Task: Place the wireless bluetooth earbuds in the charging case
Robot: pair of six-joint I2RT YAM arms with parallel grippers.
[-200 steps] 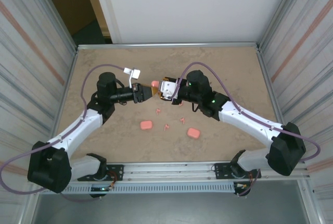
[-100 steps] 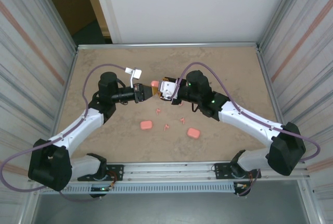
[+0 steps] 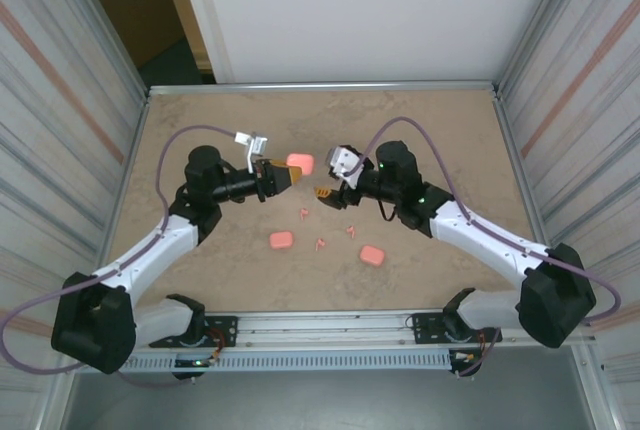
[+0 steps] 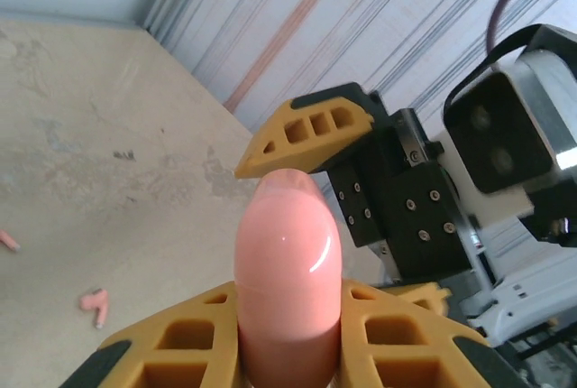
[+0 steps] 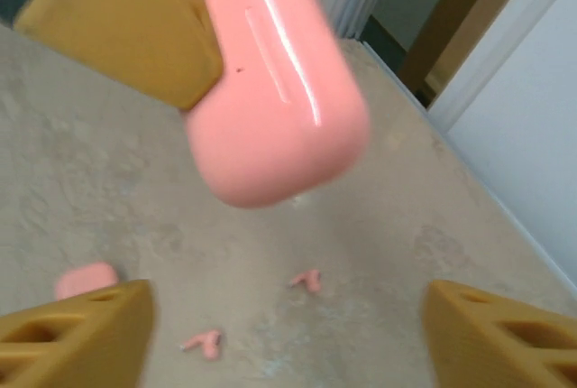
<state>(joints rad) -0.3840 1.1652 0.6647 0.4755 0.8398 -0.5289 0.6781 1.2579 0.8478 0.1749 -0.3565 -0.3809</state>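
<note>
My left claw (image 3: pixel 281 178) pinches the glossy salmon-pink rounded plastic case (image 4: pixel 287 262) by its flanks; it looks light and slippery. My right claw (image 5: pixel 287 302) gapes wide.

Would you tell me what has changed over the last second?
The right gripper let go of the held case, opened and drew back rightward. The left gripper, shut on that case, keeps it aloft. The two other cases and the earbuds on the table stayed put.
</note>
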